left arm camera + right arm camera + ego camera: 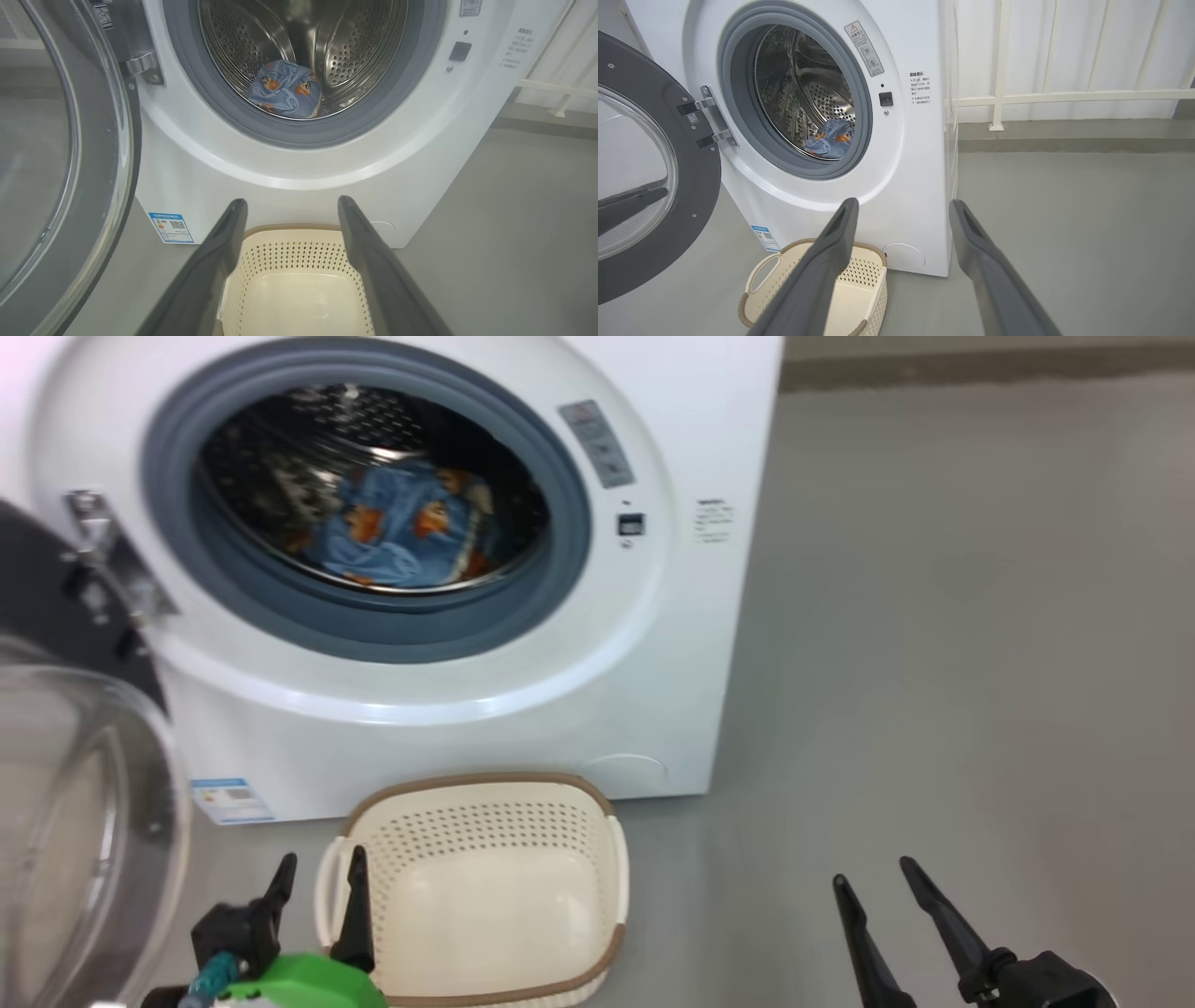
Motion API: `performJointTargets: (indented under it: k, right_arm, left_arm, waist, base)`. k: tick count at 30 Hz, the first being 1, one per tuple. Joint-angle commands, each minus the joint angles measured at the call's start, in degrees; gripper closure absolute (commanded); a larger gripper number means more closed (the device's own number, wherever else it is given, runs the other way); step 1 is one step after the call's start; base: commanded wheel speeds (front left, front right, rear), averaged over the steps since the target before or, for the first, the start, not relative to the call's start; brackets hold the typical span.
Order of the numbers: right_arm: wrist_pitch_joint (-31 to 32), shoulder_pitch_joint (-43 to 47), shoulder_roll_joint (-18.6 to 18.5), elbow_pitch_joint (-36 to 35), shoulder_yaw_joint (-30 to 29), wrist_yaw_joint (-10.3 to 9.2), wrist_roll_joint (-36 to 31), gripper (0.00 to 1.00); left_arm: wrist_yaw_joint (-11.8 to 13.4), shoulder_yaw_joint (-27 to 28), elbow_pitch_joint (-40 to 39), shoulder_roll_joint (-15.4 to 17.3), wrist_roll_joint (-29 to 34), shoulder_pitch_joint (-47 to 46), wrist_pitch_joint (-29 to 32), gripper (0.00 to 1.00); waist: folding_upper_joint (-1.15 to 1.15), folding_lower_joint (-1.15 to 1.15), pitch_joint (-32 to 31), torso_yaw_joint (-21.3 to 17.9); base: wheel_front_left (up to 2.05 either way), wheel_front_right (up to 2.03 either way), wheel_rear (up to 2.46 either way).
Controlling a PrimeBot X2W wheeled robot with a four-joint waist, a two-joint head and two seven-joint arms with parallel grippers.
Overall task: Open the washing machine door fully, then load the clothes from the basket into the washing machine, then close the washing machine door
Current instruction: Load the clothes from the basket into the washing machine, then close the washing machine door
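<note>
The white washing machine (485, 709) stands with its round black-rimmed door (84, 803) swung wide to the left. Light blue bear-print clothes (401, 527) lie at the bottom of the steel drum, also seen as clothes (285, 88) in the left wrist view. In front of the machine the cream basket (485, 933) sits on the floor with nothing in it. My left gripper (317, 873) is open, low at the basket's left handle. My right gripper (873, 882) is open too, over bare floor to the basket's right. Neither holds anything.
Grey floor (934, 663) spreads to the right of the machine. A white railing (1064, 95) runs along the wall behind it. The open door's glass bowl (630, 177) juts out at the left.
</note>
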Motion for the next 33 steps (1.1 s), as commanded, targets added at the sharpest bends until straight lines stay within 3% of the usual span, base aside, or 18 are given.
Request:
performJointTargets:
  k: [1, 7, 13, 22, 33]
  right_arm:
    - [-0.3, -0.8, -0.5, -1.7, 1.1, 0.16, -0.7, 0.00]
    - [-0.3, -0.3, -0.5, -1.7, 0.9, 0.16, -0.6, 0.00]
    - [-0.3, 0.1, -0.5, -1.5, 1.3, 0.16, -0.7, 0.00]
    - [-0.3, 0.2, -0.5, -1.3, 1.5, 0.16, -0.8, 0.00]
    - [-0.3, 0.1, -0.5, -1.2, 1.8, 0.16, -1.2, 0.00]
  left_arm:
    - [0.5, 1.6, -2.1, 0.8, 0.2, -0.4, -0.4, 0.00]
    - [0.9, 2.8, -9.2, 0.8, 0.5, 5.4, -0.4, 0.00]
    - [-0.3, 4.9, -14.0, 0.7, 1.1, 11.5, -0.4, 0.00]
    - [-2.3, 6.7, -16.3, 0.7, 1.8, 14.3, -0.4, 0.00]
    - [-2.8, 7.8, -16.2, 0.7, 2.4, 14.6, -0.4, 0.00]
  waist:
    - [0.00, 0.00, -2.4, 2.7]
    - [0.00, 0.00, -3.1, 3.6]
    - [0.00, 0.00, -3.4, 3.3]
    - [0.00, 0.00, -3.6, 3.0]
    - [0.00, 0.00, -3.9, 2.6]
  base:
    - [0.00, 0.00, 0.00]
    - [0.00, 0.00, 0.00]
    - [0.00, 0.00, 0.00]
    - [0.00, 0.00, 0.00]
    - [0.00, 0.00, 0.00]
